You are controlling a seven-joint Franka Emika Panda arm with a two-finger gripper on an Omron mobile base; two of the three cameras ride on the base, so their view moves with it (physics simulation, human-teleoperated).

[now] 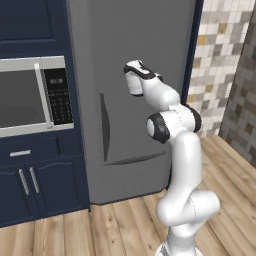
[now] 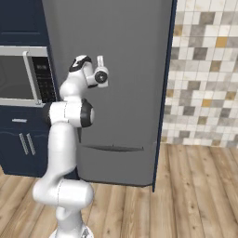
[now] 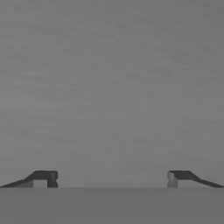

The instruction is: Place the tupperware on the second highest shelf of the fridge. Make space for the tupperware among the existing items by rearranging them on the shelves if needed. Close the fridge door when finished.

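I note a navy cabinet (image 1: 35, 190) with built-in microwave (image 1: 30, 95) left, mosaic-tiled wall (image 2: 204, 74) right, wood plank floor (image 2: 195, 195) near.

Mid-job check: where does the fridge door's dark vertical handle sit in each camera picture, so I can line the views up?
Left base view: the handle is a dark vertical bar left of centre on the shut fridge door, just left of the arm's elbow.
Right base view: I cannot make the handle out; the arm stands before that side of the door.
Hand view: plain grey door surface, open gripper, no handle.
Shared landmark: the microwave.
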